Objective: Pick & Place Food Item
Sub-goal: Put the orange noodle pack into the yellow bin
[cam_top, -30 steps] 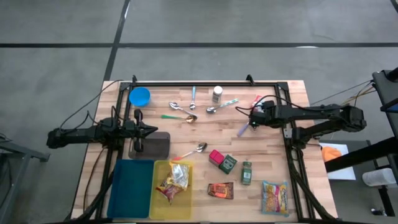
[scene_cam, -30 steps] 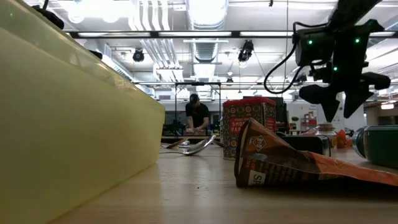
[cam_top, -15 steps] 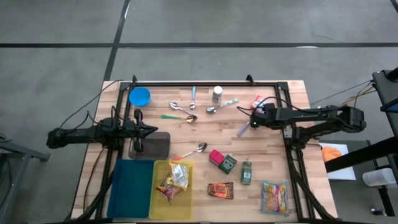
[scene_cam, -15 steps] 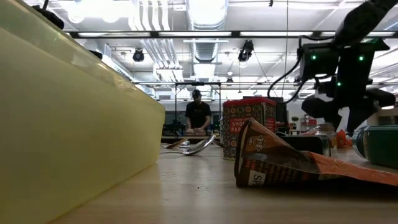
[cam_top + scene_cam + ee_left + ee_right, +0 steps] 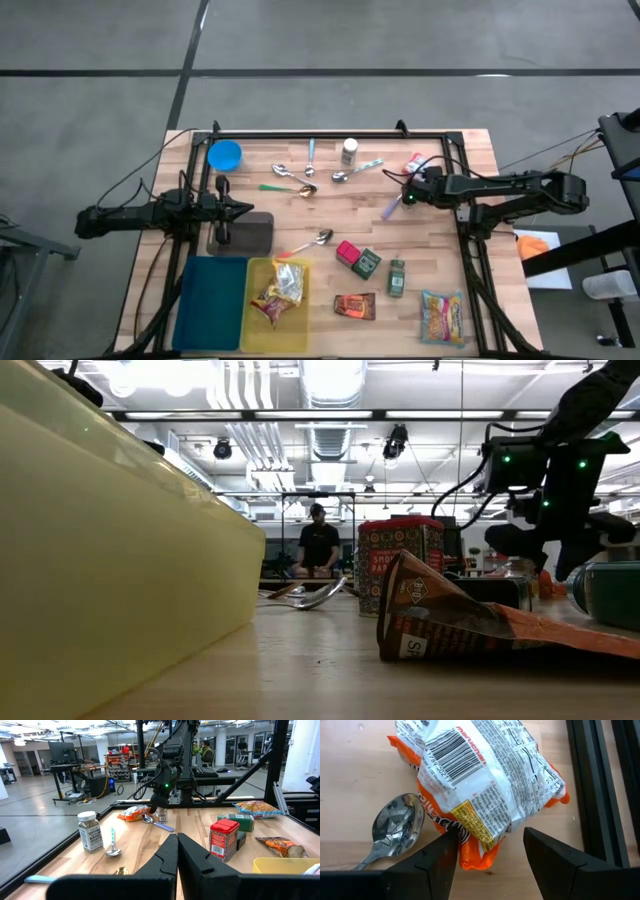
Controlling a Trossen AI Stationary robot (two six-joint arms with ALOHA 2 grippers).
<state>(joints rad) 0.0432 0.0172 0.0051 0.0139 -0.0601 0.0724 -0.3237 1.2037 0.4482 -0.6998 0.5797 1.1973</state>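
An orange-and-white noodle packet (image 5: 485,785) lies flat on the wooden table near its far right corner (image 5: 414,163). My right gripper (image 5: 490,855) is open and tipped steeply down just over it (image 5: 410,186). Its fingers stand on either side of the packet's nearest corner (image 5: 480,852); no touch shows. In the low view this gripper (image 5: 556,556) hangs low at the right. My left gripper (image 5: 177,851) is shut and level, waiting at the table's left side (image 5: 245,208).
A spoon (image 5: 395,827) lies right beside the packet, and the black frame rail (image 5: 600,795) runs along its other side. Toward the near edge are a red tin (image 5: 348,253), green tins (image 5: 396,276), snack bags (image 5: 441,315), a yellow tray (image 5: 252,320) and a blue tray (image 5: 210,315).
My right gripper has come down toward the table over the noodle packet, most of the drop early in the second, and it has stayed open. The packet has not moved.
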